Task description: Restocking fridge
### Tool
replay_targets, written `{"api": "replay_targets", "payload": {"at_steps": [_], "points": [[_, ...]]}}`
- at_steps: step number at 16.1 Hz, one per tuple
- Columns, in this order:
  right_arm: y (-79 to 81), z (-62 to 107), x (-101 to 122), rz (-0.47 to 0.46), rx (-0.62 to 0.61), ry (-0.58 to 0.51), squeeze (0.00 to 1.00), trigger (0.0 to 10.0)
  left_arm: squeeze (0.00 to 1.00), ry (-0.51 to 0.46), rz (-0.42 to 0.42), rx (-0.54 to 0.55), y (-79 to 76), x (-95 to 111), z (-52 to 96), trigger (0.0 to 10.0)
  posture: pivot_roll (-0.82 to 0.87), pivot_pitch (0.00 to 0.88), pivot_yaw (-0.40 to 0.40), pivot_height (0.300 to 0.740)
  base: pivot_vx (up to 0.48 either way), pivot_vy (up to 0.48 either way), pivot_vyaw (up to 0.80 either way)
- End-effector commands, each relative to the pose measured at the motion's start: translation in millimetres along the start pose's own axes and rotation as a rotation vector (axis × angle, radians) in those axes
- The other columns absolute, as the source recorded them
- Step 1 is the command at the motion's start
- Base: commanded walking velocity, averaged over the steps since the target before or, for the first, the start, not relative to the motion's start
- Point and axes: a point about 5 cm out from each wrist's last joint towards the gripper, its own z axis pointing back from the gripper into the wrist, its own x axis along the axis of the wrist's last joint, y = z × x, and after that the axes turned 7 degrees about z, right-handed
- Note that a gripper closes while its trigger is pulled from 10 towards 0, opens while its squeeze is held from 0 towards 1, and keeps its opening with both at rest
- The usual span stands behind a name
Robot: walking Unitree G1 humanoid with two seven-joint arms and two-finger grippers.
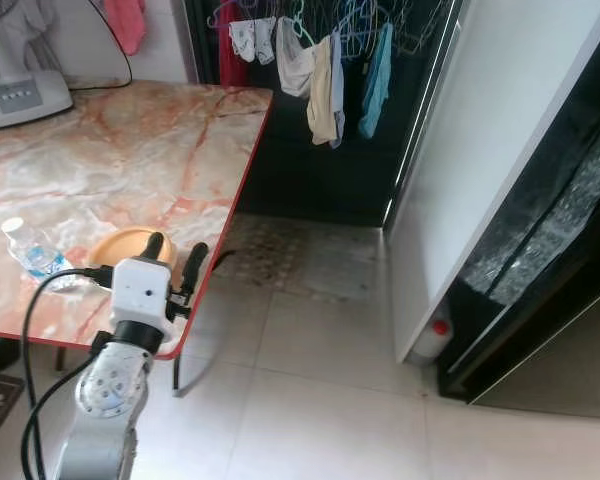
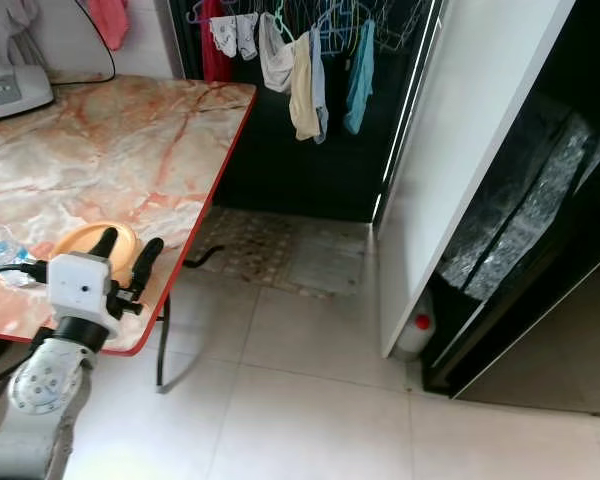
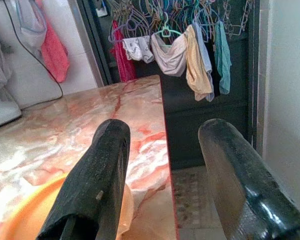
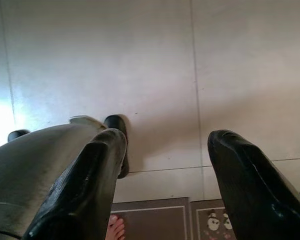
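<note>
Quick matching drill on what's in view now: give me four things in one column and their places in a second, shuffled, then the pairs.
1. water bottle
2. orange plate
3. red-capped bottle
4. fan

A. at the table's far left corner
B. on the floor by the fridge door's foot
C. just beyond the left gripper
D. near the table's front edge, left of the plate

Pairs: 1-D, 2-C, 3-B, 4-A
</note>
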Motion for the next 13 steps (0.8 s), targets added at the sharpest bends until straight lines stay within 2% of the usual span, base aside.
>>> {"api": "replay_targets", "payload": {"at_steps": [1,7,13], "points": [[-4.2,1.3,-3,-0.017,-0.015,0.01,0.0,10.0,0.0,-0.01,0.005,0.008,0.3,4,-4.5,10.0,-0.02,0.043,-0.07,0.74,0.0,0.0,0.0],[-1.4,1.3,-6,-0.026,-0.013,0.011,0.0,10.0,0.0,-0.03,0.002,0.065,15.8,15,-13.9,10.0,0.0,0.049,-0.066,0.74,0.0,0.0,0.0],[1.7,1.4,-8,-0.025,-0.003,0.015,0.0,10.0,0.0,-0.052,0.016,0.08,16.6,23,-18.7,10.0,0.01,0.054,-0.052,0.74,0.0,0.0,0.0]]}}
